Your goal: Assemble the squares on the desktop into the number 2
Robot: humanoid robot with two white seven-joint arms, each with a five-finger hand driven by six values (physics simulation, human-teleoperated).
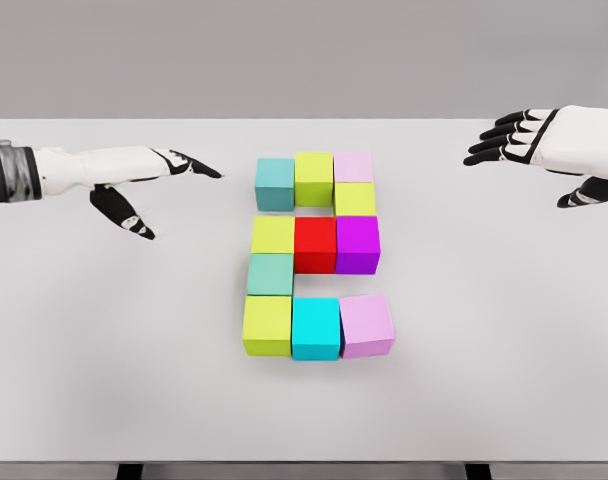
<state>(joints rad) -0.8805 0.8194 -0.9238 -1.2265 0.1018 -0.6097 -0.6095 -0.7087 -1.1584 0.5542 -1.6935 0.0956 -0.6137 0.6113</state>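
saw cubes [315,257] mid-table [104,400], touching, already reading as 2. left hand [144,185] and right hand [529,140] hung well apart from them, fingers spread, holding nothing. i judged placing step done; next only minor nudge on slightly skewed bottom-right pink cube [368,326], if any.

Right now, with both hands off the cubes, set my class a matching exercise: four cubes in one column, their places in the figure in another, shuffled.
Cubes
1. red cube
2. cyan cube
3. magenta cube
4. light pink cube

Places
A. top row, right end
B. bottom row, middle
C. middle row, centre
D. middle row, right end

Pairs: 1-C, 2-B, 3-D, 4-A
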